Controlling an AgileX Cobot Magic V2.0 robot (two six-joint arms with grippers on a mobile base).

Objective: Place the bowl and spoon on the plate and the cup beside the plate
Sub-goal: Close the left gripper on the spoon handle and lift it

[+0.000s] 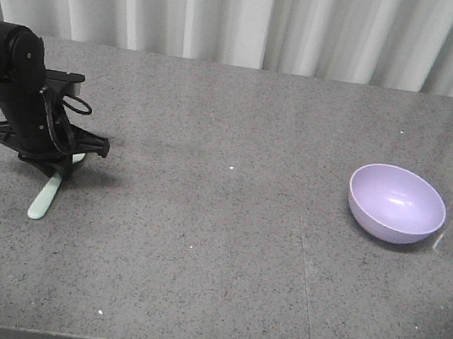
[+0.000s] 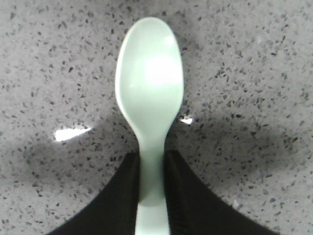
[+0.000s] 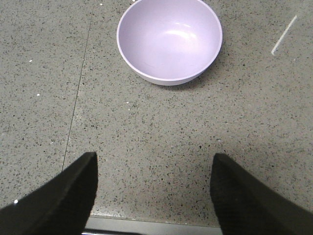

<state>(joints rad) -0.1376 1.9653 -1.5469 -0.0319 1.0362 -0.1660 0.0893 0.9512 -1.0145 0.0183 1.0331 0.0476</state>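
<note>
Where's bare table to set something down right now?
Widest free patch: the middle of the table, between the spoon clamped by the left gripper and the bowl. Also bare: the strip between the bowl and the open right gripper. Crowded only at far left, around the spoon.

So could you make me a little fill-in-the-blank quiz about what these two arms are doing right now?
1. The left gripper is shut on the spoon's ____.
2. The right gripper has its jaws ____.
3. The bowl sits on the table nearer the ____ gripper.
Missing words: handle; open; right.
</note>
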